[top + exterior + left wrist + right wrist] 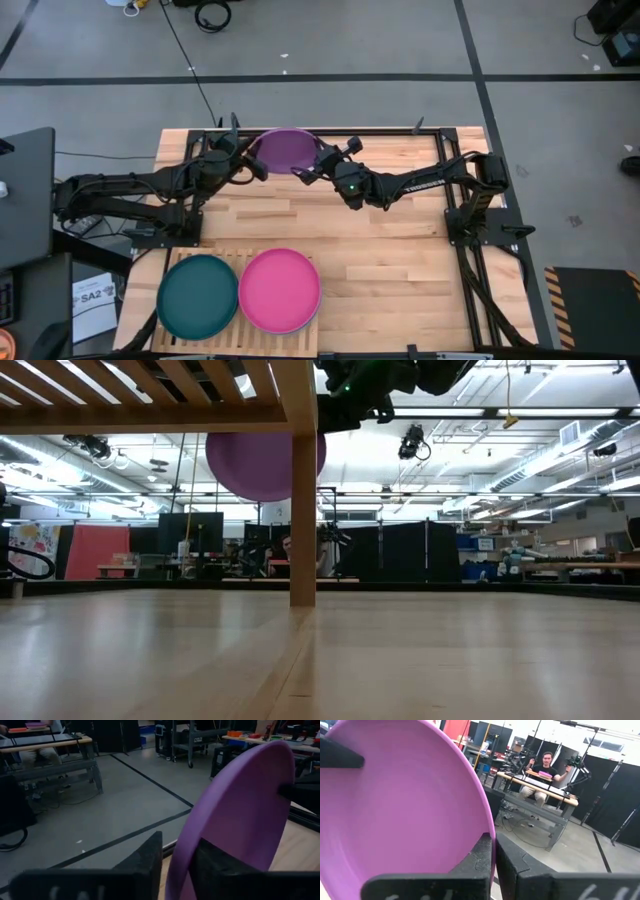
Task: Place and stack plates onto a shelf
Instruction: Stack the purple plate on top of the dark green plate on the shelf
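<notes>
Two dark arms have a single purple plate between them above the far edge of the butcher-block table. The left gripper is closing on the plate's left rim, one finger on each face of the rim in the left wrist view. The right gripper is pinched on the opposite rim, its fingers closed tight over the edge.

Three plates are visible in all. Besides the purple one, a teal plate and a magenta plate lie side by side, nearly touching, on the slatted wooden shelf. The shelf sits at the table's near-left corner, well apart from the purple plate, and the two plates fill almost all of its width. A grey rim shows under the magenta plate's near edge; what it belongs to cannot be told.

The middle and right of the table, between the purple plate and the shelf, lie bare.

The low view shows the purple plate lifted well off the tabletop, partly behind a wooden shelf leg; the overhead view does not show that height. The right wrist view shows a person seated at a desk in the room beyond the plate.
</notes>
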